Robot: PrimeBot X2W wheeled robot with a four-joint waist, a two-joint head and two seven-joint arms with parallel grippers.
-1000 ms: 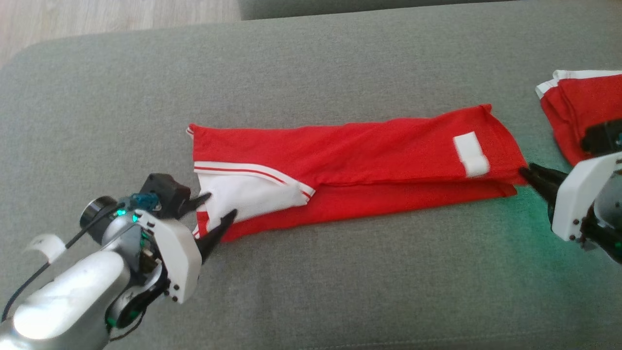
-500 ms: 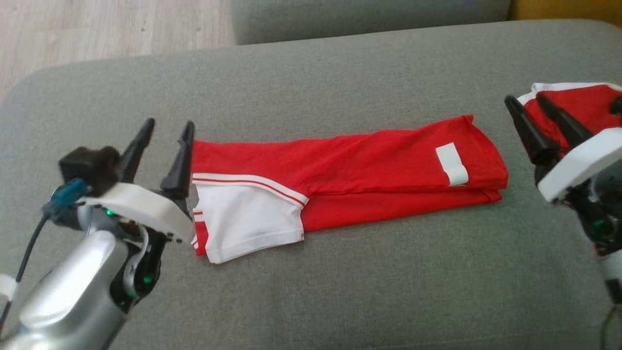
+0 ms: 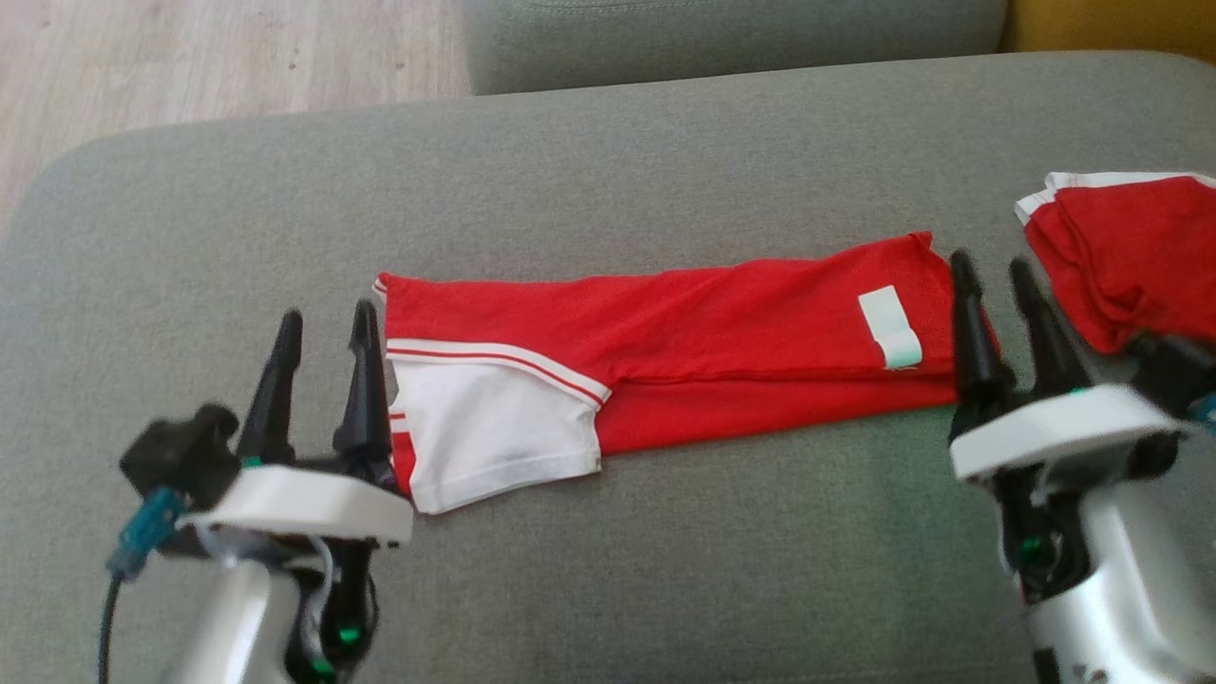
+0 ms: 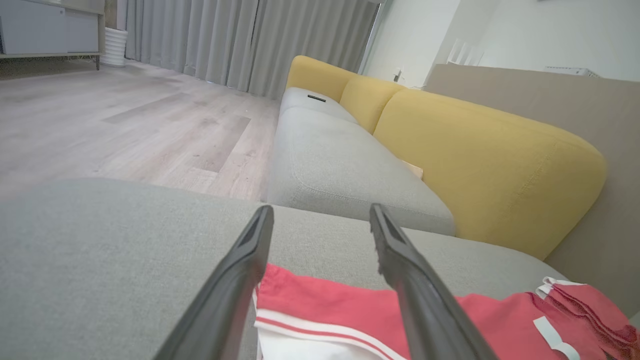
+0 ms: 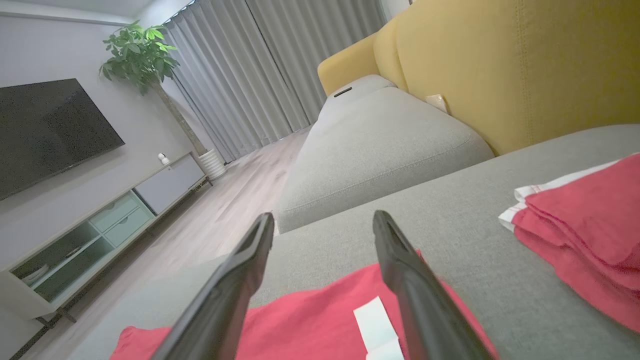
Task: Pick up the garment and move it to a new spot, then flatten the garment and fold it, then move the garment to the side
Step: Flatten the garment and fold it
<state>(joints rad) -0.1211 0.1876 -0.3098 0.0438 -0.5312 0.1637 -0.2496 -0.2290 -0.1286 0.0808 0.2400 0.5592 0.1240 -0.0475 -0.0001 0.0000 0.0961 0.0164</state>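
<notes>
I'm over a grey sofa seat (image 3: 608, 161), broad & flat, w/ pale wood floor (image 3: 190, 57) past its far-left edge. Wrist views give the room: a yellow backrest (image 4: 480, 165) along the sofa, grey curtains (image 4: 250, 40) at the far end, a dark TV (image 5: 50, 130) on the wall, a leafy plant (image 5: 140, 55) in the corner & a low cabinet (image 5: 100, 220) below the TV. The garment (image 3: 712, 332), red, lies folded into a long strip across the middle of the seat, w/ a white sleeve (image 3: 484, 432) at its left end & a white label (image 3: 890, 326) near its right end. My left claw (image 3: 327, 313) stands at the left end, fingers apart, gripping nothing; its inner finger is right at the fabric edge, can't tell if touching. My right claw (image 3: 991, 262) stands at the right end, fingers apart & empty too, between the garment & a 2nd red pile (image 3: 1130, 256) further right on the seat.
</notes>
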